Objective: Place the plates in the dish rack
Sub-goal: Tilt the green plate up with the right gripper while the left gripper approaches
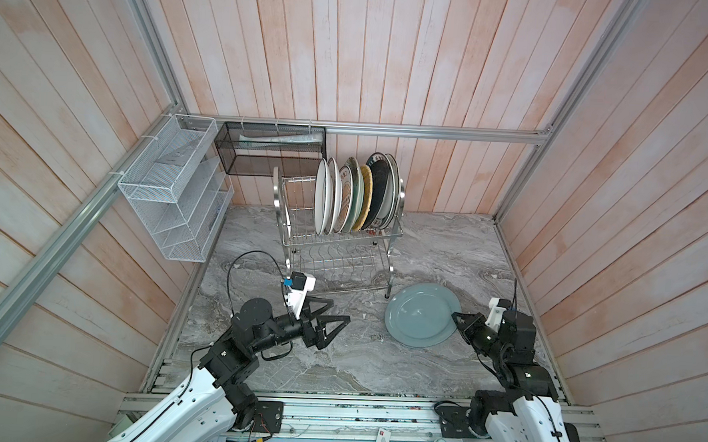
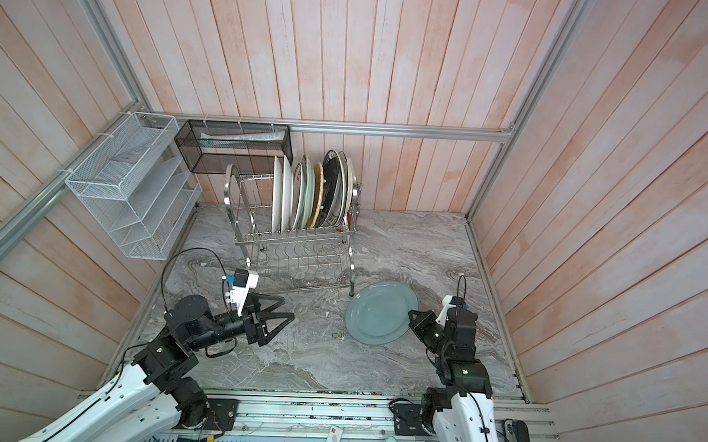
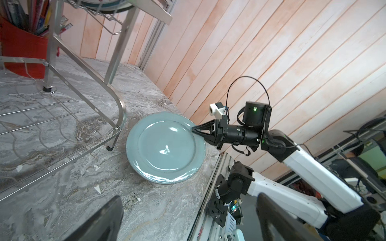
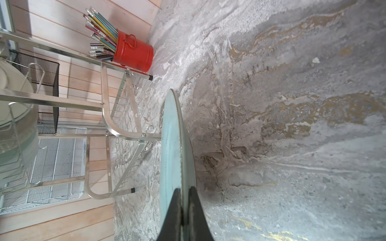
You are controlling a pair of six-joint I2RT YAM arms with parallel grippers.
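Right gripper point(image 1: 455, 317) pinches the rim of the grey-blue plate point(image 1: 416, 314), just beside the dish rack point(image 1: 343, 240); left gripper point(image 1: 339, 310) hangs wide open, holding nothing.

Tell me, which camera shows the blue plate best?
The left wrist view: the whole grey-blue plate shows, with the right gripper pinching its rim. Both top views show it smaller; the right wrist view sees it edge-on.
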